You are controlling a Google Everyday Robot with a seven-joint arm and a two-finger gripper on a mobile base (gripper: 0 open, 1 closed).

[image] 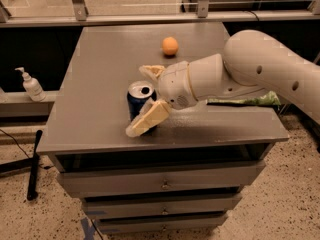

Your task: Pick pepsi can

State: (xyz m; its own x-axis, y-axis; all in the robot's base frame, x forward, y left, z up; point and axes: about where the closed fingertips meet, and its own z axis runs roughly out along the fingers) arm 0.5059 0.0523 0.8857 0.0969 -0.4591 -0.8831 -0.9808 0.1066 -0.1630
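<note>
The pepsi can [138,101], dark blue with a silver top, stands upright near the front edge of the grey cabinet top [100,64]. My gripper [137,100] reaches in from the right on a thick white arm [250,69]. Its two cream fingers straddle the can. One finger [151,71] is behind the can and the other [148,118] is in front, covering the can's lower front. The fingers are spread and I cannot see them pressing on the can. The can rests on the surface.
An orange ball [170,46] lies farther back on the top. A green bag [247,100] lies at the right, partly under the arm. Drawers [160,181] are below. A soap dispenser [31,85] and a black pole [33,164] are at the left.
</note>
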